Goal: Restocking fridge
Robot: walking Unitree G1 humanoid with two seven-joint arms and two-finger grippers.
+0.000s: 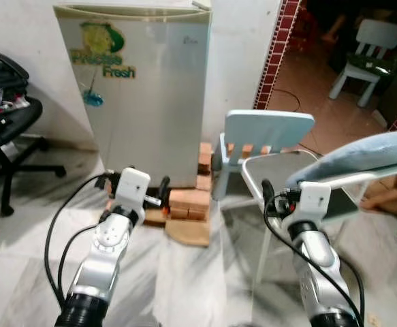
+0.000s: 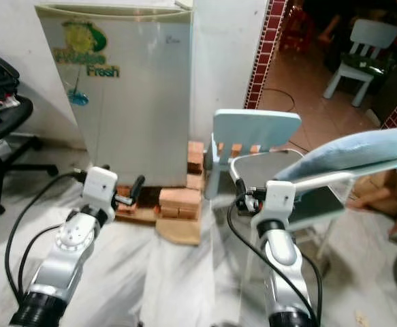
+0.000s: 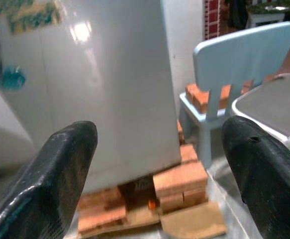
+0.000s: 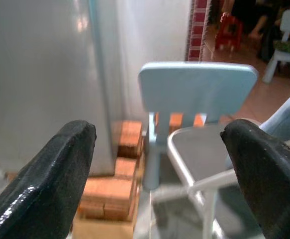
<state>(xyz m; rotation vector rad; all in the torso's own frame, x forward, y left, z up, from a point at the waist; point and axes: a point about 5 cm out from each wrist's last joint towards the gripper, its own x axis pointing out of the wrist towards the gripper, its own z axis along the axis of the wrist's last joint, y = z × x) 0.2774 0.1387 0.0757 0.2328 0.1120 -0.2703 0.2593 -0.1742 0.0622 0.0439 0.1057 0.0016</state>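
Facing the small fridge (image 1: 140, 88), door shut, standing on bricks (image 1: 188, 203) and a wood board against the white wall. Robot stands a bit back from the fridge, both arms raised toward it. Left gripper (image 1: 135, 193) is low in front of the fridge base, fingers spread wide, nothing between them. Right gripper (image 1: 278, 199) is right of the fridge, over the corner of a white-framed table (image 1: 280, 167), fingers also spread wide and empty. Light blue child chair (image 1: 266, 136) sits just right of the fridge, between fridge and table, more bricks on its seat. Blue-grey cushion-like thing (image 1: 361, 157) lies across the table's far side, can't tell what it is. Black office chair (image 1: 7, 129) well left of the fridge. No food or bottles in sight to stock.

Step looks like approach: nothing carried, door not yet opened. Next move probably needs closing in on the fridge and getting a gripper onto the door edge; handle can't be made out. Chair crowds the fridge's right side.
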